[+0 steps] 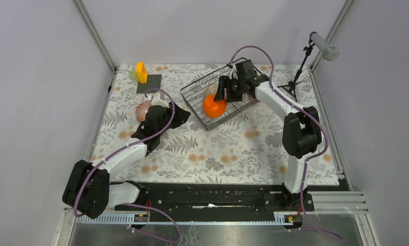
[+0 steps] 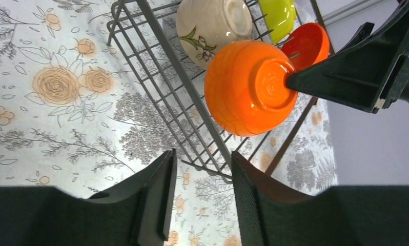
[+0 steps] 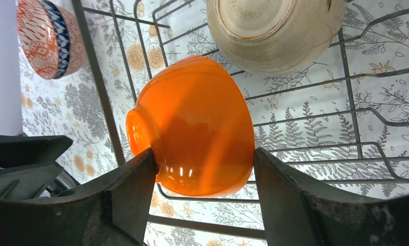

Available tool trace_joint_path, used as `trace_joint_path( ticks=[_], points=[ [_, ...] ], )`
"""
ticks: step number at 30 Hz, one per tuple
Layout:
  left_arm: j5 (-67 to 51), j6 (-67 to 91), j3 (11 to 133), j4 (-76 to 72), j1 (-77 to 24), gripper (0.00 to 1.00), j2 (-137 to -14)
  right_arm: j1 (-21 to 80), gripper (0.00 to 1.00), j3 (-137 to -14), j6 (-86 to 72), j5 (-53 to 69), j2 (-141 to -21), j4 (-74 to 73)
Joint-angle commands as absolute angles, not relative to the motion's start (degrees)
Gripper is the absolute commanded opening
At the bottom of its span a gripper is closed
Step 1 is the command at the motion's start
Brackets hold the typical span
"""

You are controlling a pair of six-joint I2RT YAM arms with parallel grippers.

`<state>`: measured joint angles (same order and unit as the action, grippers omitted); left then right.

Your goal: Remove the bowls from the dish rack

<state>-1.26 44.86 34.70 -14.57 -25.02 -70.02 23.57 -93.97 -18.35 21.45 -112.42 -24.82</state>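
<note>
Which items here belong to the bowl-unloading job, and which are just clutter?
Job: dark wire dish rack; glossy orange bowl between the right fingers; beige bowl; yellow-green bowl; second orange bowl; red patterned bowl on the table.
Lying about: orange block; flat dark square plate; grey cylinder on black stand.

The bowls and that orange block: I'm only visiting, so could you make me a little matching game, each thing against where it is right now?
Things:
1. front orange bowl
2. beige bowl
3. red patterned bowl
4. orange block

Places:
A. on the dark square plate
B. outside the rack, on the flowery table
C. between the right arm's fingers
D. loose in the dish rack

Pairs: 1-C, 2-D, 3-B, 4-A
</note>
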Motion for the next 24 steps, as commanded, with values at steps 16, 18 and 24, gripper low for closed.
trace_joint_path(
  ticks=[16,18,24],
  points=[
    [-27.1,65.1,36.3,-49.2,-15.7,0.98,-71.9,20.5,0.53,-92.1,-33.7,37.4,-98.5,-8.7],
    [-29.3,68.0,36.6,-53.8,-15.6,0.97,-72.9,20.4,0.53,-91.6,-35.6,40.1,-98.1,-6.8],
    [-30.8,70.8,37.7,-56.3,-15.4,0.96,-73.1,20.4,0.53,-89.1,-40.5,45.5,-96.5,-0.7]
  ],
)
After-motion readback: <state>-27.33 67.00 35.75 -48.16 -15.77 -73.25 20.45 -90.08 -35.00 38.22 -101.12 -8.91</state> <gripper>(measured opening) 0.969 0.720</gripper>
